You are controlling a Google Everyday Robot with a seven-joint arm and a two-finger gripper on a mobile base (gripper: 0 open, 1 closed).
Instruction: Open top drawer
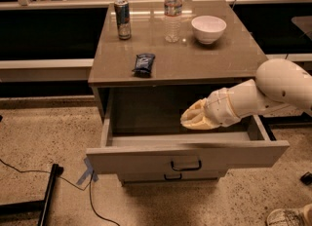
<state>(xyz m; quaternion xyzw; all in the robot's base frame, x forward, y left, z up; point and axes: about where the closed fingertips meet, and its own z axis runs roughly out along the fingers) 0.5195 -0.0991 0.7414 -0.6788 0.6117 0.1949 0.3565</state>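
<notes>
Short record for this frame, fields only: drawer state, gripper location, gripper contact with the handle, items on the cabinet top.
top drawer: pulled well out, interior exposed
handle: black, centre of front panel, nothing touching it
gripper: over the open drawer, right of centre, behind the front panel
cabinet top: can, water bottle, bowl, snack packet
task status: looks done

— What's on the bench (224, 59)?
— A can (122, 19) back left, a bottle (173, 11) near it, a white bowl (208, 28) further right, and a dark packet (144, 63) by the front edge.
— The floor?
— Blue tape (87, 171), a cable (19, 169), a black bar (48, 196), a shoe (285, 216).
— The hand (195, 119)?
— Below the bench's front edge, right of centre.
</notes>
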